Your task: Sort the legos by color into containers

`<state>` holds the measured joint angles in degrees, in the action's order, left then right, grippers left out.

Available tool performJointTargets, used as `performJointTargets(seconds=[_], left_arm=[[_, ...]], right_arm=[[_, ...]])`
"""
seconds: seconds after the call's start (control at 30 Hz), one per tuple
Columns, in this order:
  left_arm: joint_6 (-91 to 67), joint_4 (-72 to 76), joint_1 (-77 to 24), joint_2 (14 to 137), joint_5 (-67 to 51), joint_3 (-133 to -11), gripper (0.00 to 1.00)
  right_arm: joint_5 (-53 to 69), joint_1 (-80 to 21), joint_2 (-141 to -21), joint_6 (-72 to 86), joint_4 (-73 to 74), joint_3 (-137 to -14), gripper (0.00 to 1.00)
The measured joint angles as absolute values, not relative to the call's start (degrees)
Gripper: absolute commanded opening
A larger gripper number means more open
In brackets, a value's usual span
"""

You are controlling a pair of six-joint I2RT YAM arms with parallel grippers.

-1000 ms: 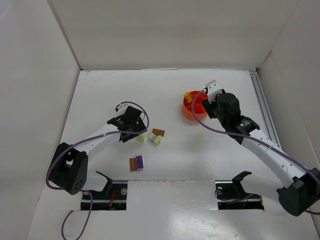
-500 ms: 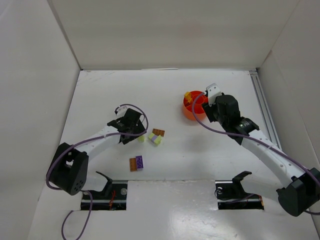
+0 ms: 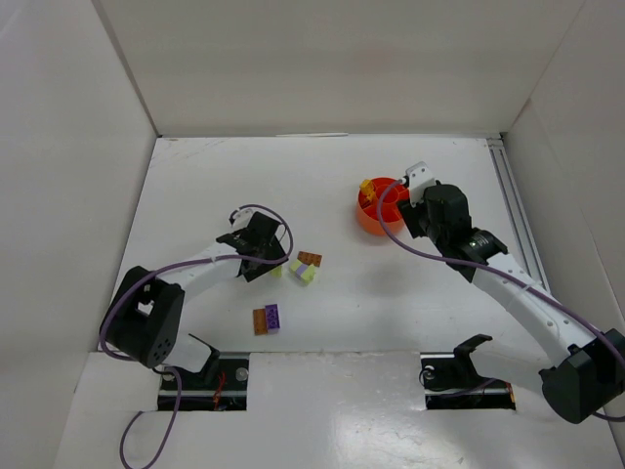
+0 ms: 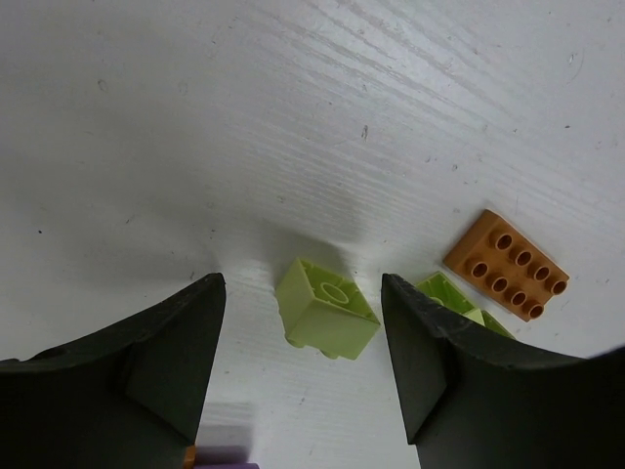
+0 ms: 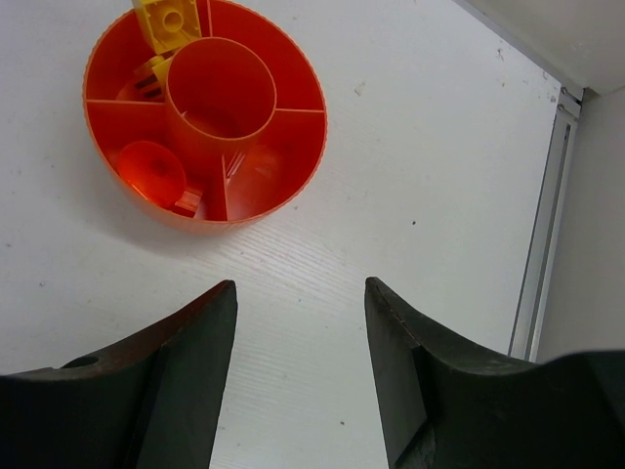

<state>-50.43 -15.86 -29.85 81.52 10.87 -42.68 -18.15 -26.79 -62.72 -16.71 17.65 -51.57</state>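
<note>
A pale yellow-green lego (image 4: 327,308) lies tipped on the table between the fingers of my left gripper (image 4: 301,281), which is open and not touching it. Just to the right of it lie a second green lego (image 4: 447,293) and a brown-orange plate (image 4: 508,266). In the top view the left gripper (image 3: 264,256) sits right beside that small cluster (image 3: 305,266). An orange and purple pair (image 3: 267,319) lies nearer the arm bases. The round orange-red container (image 5: 293,166) holds yellow legos (image 5: 171,21) in its far compartment. My right gripper (image 5: 300,285) hovers open and empty just short of the container.
White walls enclose the table on three sides. A metal rail (image 5: 542,254) runs along the right edge. The container (image 3: 369,220) stands at the right of the middle, with the right arm (image 3: 508,278) reaching in from the front right.
The left gripper has slid a little toward the yellow-green lego and its jaws have narrowed around it. The right gripper has dropped slightly and stays open.
</note>
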Motion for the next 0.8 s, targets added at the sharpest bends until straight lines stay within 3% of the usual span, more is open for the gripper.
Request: performJointTargets(seconds=[0.3, 0.6, 0.8], left_arm=[[-50.39, -15.42, -30.63, 82.76, 10.59, -42.68, 0.49], [-50.06, -14.74, -31.79, 82.74, 10.57, -42.70, 0.27], [-50.02, -14.83, -31.79, 82.63, 10.52, -42.81, 0.24]], right_arm=[[-18.15, -26.70, -63.09, -16.69, 17.58, -51.29, 0.60], [-18.15, -26.22, -63.09, -16.27, 17.72, -50.74, 0.60], [-18.31, -26.22, -62.67, -15.90, 17.74, -50.50, 0.60]])
